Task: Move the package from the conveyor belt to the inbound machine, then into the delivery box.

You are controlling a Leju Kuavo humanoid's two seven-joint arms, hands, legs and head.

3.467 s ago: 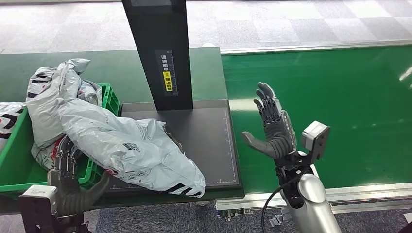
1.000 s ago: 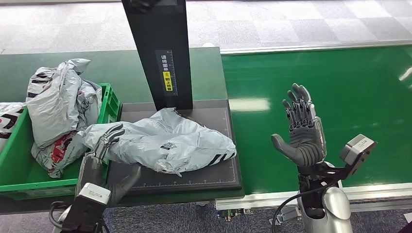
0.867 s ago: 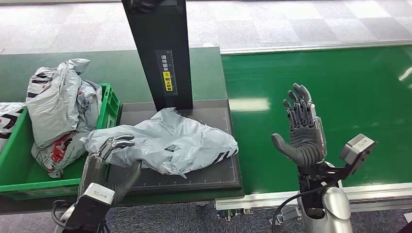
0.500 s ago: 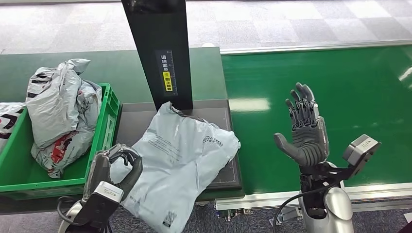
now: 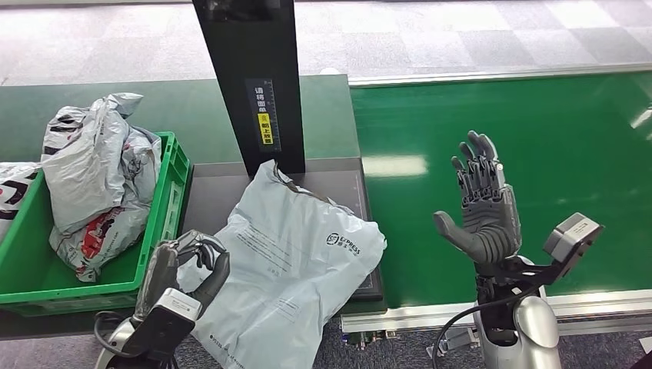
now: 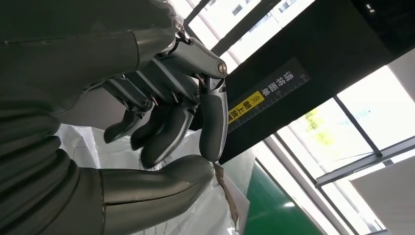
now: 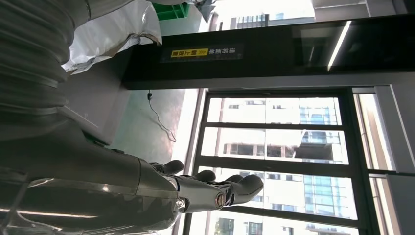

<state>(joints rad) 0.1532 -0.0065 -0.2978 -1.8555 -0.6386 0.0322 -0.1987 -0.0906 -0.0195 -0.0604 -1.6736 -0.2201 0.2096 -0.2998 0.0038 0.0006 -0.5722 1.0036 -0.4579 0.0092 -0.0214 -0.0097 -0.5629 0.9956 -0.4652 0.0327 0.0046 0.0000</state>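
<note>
A grey plastic mailer package hangs from the front of the black inbound machine platform, its far corner still up against the black post. My left hand grips the package's near left edge, fingers curled over the plastic; in the left wrist view the fingers close against the thumb with the package between them. My right hand is raised over the green conveyor belt, palm open, fingers spread, holding nothing. The green delivery box sits left of the platform.
Several grey mailers fill the green box and rise above its rim. The black post stands at the platform's back. The belt's metal front rail runs along the near side. Grey carpet floor lies beyond the tables.
My left hand closed on the package and pulled it across the platform toward the front edge, so it now hangs lengthwise. My right hand drew back to the right and holds still.
</note>
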